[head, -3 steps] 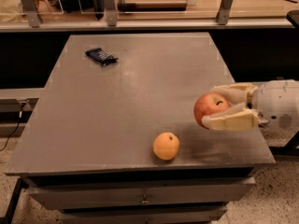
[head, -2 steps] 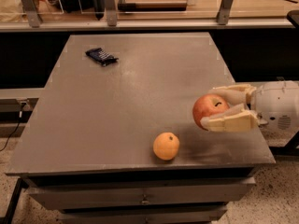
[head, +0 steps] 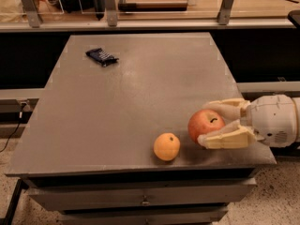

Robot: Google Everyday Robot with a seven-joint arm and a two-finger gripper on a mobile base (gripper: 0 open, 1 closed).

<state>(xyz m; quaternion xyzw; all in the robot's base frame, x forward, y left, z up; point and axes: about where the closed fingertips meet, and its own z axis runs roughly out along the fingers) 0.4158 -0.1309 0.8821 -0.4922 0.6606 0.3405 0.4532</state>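
We count 1 apple (head: 206, 124), 1 orange (head: 167, 146), 1 dark packet (head: 101, 57) & 1 gripper (head: 205, 123), all on or over 1 grey table (head: 140, 93). The gripper is at the table's front corner, reaching in from the right edge of view. Its 2 cream fingers (head: 227, 138) are clamped on the apple, 1 behind it & 1 in front. The apple sits low at the table top near the front edge; we can't tell if it touches the surface. The orange lies just beside the apple, toward view-left & a bit nearer the front, not touching it. The packet is well apart, at the far corner, view-left.

Vs. 1 s ago: the gripper w/ the apple has come down & moved closer to the orange. The orange & packet haven't moved.
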